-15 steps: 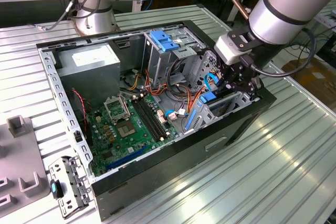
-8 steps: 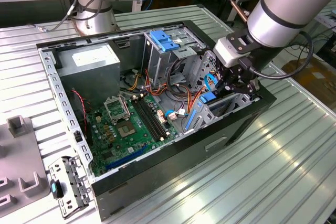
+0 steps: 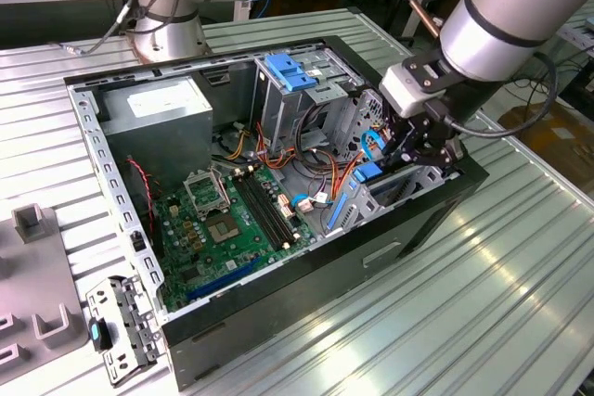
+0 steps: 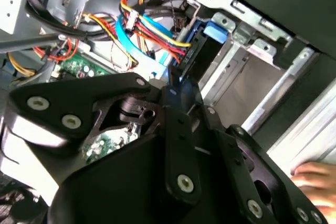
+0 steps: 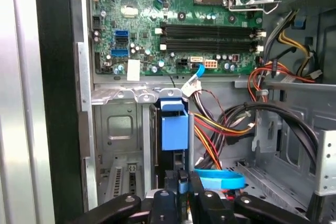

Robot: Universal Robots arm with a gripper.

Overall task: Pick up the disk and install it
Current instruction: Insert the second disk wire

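The disk (image 3: 368, 172) stands on edge in the lower drive bay at the exterior view's right end of the open computer case (image 3: 278, 294). Its blue carrier bracket shows in both wrist views, at the disk (image 5: 174, 128) and at the disk (image 4: 212, 31), pushed between the bay's metal rails. My gripper (image 3: 408, 157) reaches down into the case right over it. Its black fingers (image 5: 169, 184) are slightly open at the disk's near edge, and the gripper (image 4: 176, 90) meets the same thin edge. The lower part of the disk is hidden inside the bay.
Bundles of red, yellow, orange and blue cables (image 5: 220, 129) crowd beside the bay. The motherboard (image 3: 232, 220), the grey power-supply box (image 3: 158, 113) and a drive cage with a blue latch (image 3: 292, 71) share the case. A person's fingers (image 4: 315, 174) rest outside it.
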